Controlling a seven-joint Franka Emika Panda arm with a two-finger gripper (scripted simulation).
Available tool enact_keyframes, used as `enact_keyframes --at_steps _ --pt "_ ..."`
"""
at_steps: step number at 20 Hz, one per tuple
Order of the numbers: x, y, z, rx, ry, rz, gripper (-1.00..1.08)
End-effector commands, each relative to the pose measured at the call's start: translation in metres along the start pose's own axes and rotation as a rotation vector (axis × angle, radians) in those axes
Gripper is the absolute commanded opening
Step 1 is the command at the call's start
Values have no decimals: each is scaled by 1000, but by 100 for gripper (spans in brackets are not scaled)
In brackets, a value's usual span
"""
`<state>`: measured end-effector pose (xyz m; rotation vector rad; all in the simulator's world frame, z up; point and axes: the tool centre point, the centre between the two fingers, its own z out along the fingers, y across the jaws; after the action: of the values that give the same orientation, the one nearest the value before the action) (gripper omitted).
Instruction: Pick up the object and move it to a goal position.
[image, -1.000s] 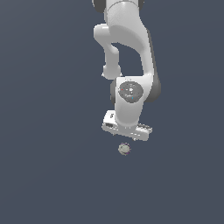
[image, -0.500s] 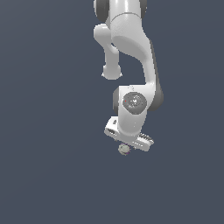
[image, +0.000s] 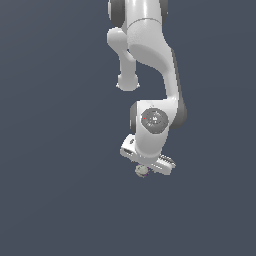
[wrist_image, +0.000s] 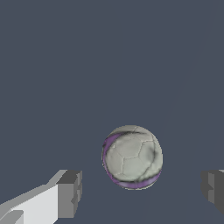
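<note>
Ball (wrist_image: 132, 157) sits low and just right of centre in the wrist view, grey-beige with purplish streaks, between the spread fingers (wrist_image: 69, 194) and touching neither. In the exterior view it peeks out (image: 142, 171) under the gripper (image: 148, 165), lower middle. Looks like the pre-grasp step; next it probably needs to settle lower and squeeze. No containers anywhere.

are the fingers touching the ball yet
Apart. The wrist view shows bare background between the ball and each of the fingers, on both sides.
</note>
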<state>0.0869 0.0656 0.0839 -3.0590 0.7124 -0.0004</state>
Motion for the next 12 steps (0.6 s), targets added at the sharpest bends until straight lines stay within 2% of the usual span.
enact_keyframes --at_steps 1,7,12 --pt "0 0 7 -1 -1 1 100" --pt "-1 1 39 -1 0 4 100" --pt "0 0 48 -1 0 4 100"
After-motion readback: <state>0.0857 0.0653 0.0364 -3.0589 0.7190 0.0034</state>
